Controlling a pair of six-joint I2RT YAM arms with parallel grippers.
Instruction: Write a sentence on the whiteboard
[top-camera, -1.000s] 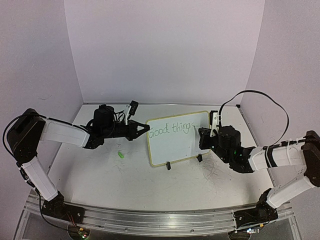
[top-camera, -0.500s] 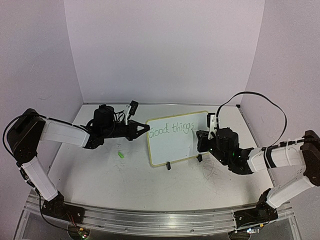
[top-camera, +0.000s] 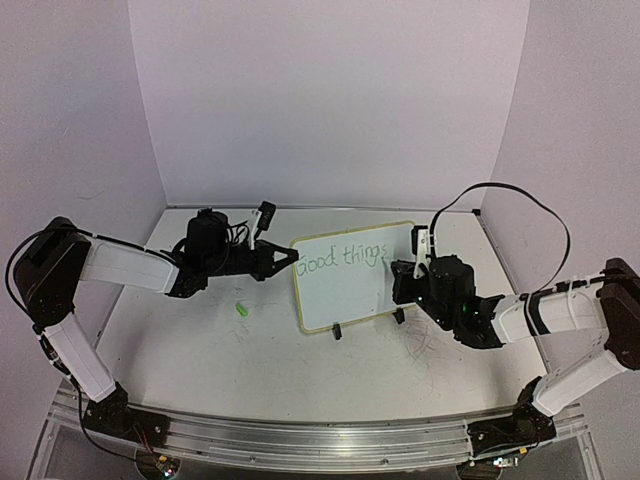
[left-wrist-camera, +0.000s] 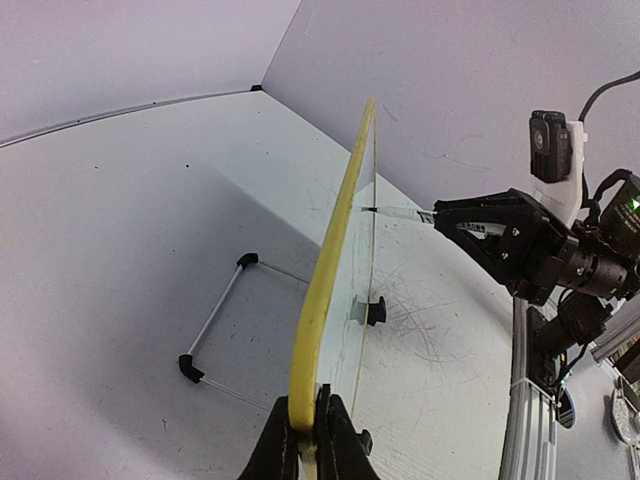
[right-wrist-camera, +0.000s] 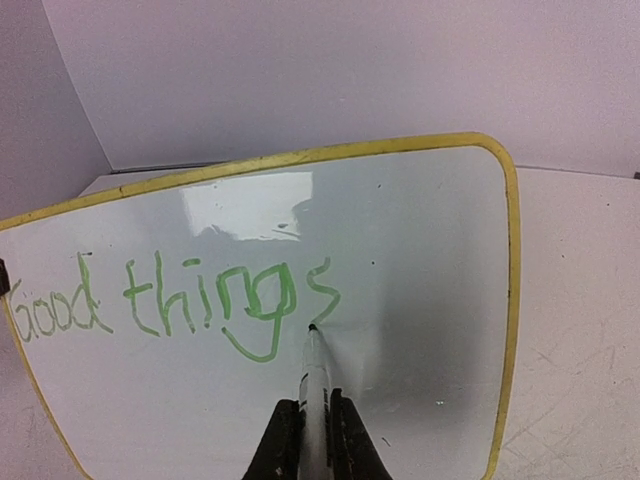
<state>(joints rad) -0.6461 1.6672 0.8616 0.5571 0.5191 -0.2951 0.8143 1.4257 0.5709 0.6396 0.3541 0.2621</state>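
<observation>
The whiteboard (top-camera: 347, 297) stands near the middle of the bench (top-camera: 200, 352), between the two arms. It is a small glossy white panel with rounded corners and a pale yellow rim, propped nearly upright on two little black clip feet (top-camera: 337, 333). The left hand (left-wrist-camera: 305, 438) has its two dark fingers pinched tight on the yellow rim at the board's left edge; in the left wrist view the board shows edge-on as a thin, slightly curved strip. Behind it, a thin wire bracket (left-wrist-camera: 214, 320) with black capped corners lies on the bench. The right hand (right-wrist-camera: 315, 432) has its jaws closed narrow around a slim marker (right-wrist-camera: 315, 372) with a white barrel and a dark tip, pointed straight at the writing face. The sentence (right-wrist-camera: 172, 300) on the board reads "Good things" in a single line of thin, slightly wobbly green strokes across the upper part. The marker tip touches the surface at the lower end of the final "s". The bench is matte white and scuffed with faint grey scribbles, densest in front of the right arm. A small bright green piece (top-camera: 242, 311) lies on it, left of the board.
</observation>
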